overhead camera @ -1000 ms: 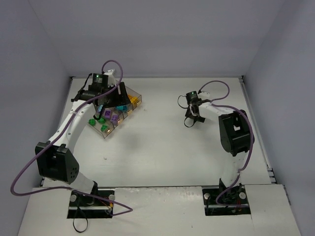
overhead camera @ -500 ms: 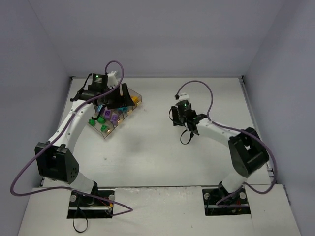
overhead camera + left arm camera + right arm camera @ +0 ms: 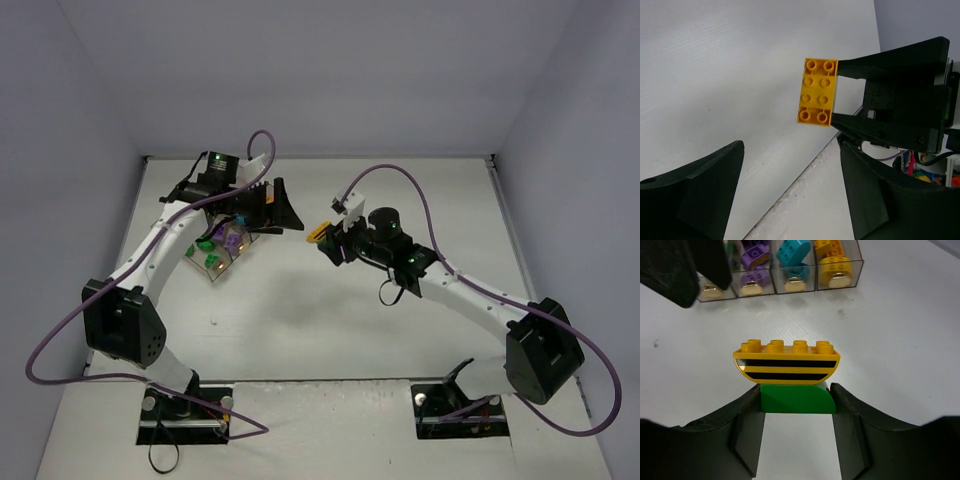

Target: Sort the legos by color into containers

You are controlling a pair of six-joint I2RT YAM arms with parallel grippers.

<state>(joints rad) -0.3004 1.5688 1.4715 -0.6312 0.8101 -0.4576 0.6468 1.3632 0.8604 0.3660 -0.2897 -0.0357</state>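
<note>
A: Left end effector — state?
B: Released, nothing in it. It hovers just right of the containers, which sit near the far-left corner of the bench.
A: Right end effector?
B: Clenched on a green lego with a striped yellow lego stacked on top — aloft over mid-bench, facing the left one.

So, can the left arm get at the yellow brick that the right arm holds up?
Probably yes. The left gripper has its jaws open and faces the yellow brick. The right gripper holds that brick up by the green brick under it. Nothing shows between the open jaws and the brick.
</note>
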